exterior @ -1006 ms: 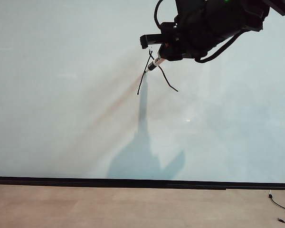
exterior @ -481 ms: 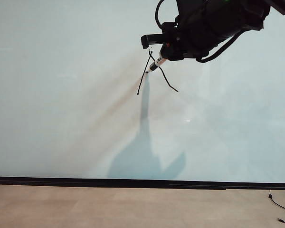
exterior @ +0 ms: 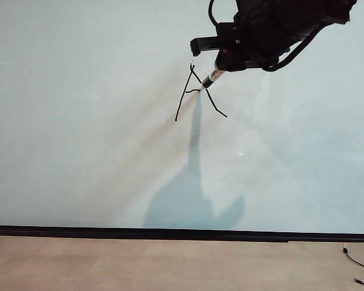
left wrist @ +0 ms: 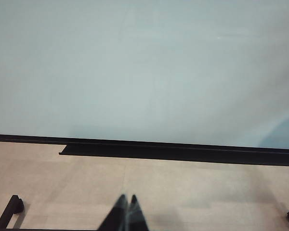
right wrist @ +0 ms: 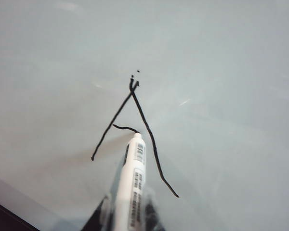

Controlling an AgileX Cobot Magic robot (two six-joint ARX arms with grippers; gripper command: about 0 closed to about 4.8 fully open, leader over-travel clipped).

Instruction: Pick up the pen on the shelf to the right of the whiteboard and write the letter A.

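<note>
Pen (right wrist: pixel 135 183) is picked up and gripped in the right hand (exterior: pixel 221 60), up high on the right half of the whiteboard (exterior: pixel 79 151), tip on the board

Letter A (exterior: pixel 198 94): both legs are drawn, joined at the apex with a small stray dot above it. Crossbar is partly done: it runs from the left leg and ends at the pen tip, which sits about at the right leg. My read is the stroke is nearly finished; what's left is closing that last bit, if any, and lifting off

Pen orientation: long axis is diagonal in the exterior view, tip pointing down-left into the board, back end up-right inside the hand. In the right wrist view the white barrel with black label bands runs straight out from between the fingers toward the A

Left hand (left wrist: pixel 126 214) is closed on nothing, low down near the floor (left wrist: pixel 183 192) in front of the board's black bottom edge, well apart from the writing
</note>
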